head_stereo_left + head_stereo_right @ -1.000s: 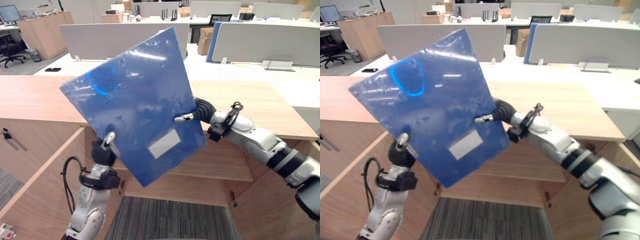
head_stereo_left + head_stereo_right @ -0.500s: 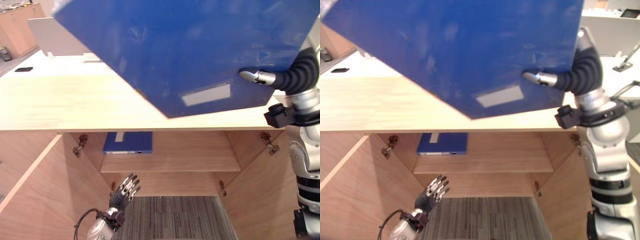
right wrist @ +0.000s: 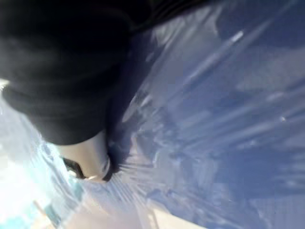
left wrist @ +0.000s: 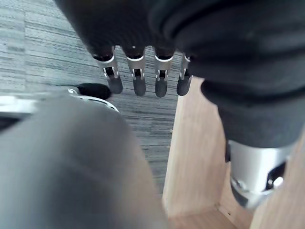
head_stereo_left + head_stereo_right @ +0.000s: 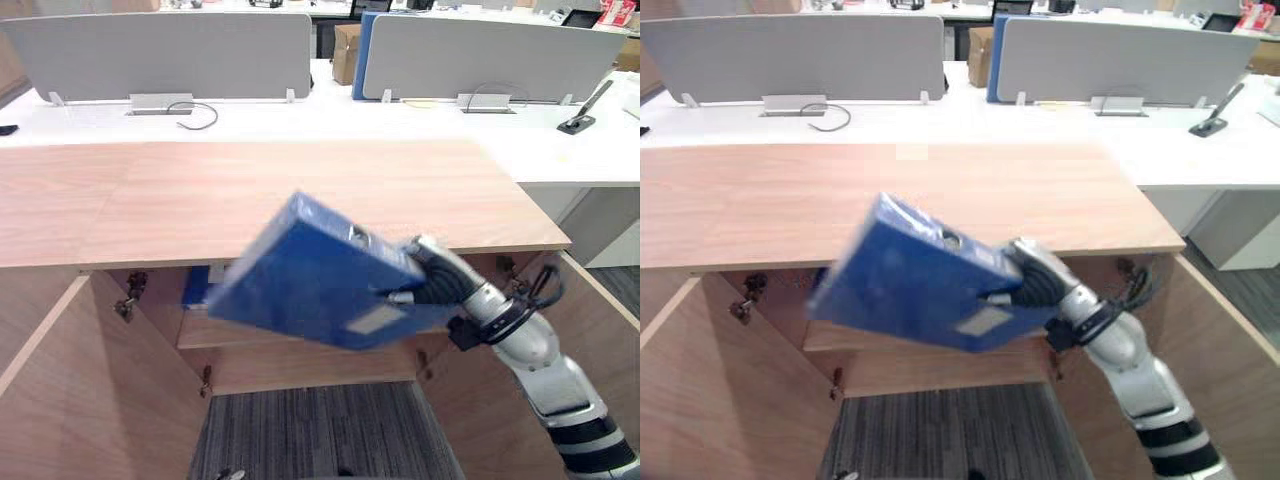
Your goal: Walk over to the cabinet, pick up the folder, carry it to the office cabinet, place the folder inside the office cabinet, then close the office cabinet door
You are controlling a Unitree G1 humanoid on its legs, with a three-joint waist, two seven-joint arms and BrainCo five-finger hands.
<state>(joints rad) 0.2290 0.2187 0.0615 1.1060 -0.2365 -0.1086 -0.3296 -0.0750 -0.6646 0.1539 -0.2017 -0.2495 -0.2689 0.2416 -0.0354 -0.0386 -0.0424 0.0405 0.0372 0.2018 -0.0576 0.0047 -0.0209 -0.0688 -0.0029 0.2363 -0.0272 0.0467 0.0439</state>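
A blue folder (image 5: 310,285) with a pale label hangs tilted before the open office cabinet, across the front edge of its wooden top (image 5: 250,195). My right hand (image 5: 432,278) is shut on the folder's right edge, with the thumb on the front face. In the right wrist view the thumb (image 3: 90,160) presses on the folder's glossy blue cover (image 3: 224,95). My left hand (image 4: 138,81) hangs low over the grey carpet beside a cabinet door edge, with straight fingers that hold nothing.
Both cabinet doors stand open, the left door (image 5: 60,390) and the right door (image 5: 600,330). A shelf (image 5: 215,332) runs inside, and a bit of another blue thing (image 5: 194,285) shows on it. White desks with grey dividers (image 5: 160,55) stand behind.
My left hand let go of the folder and dropped low. The right hand alone swung the folder up over the top, then down before the cabinet opening. The camera has shifted.
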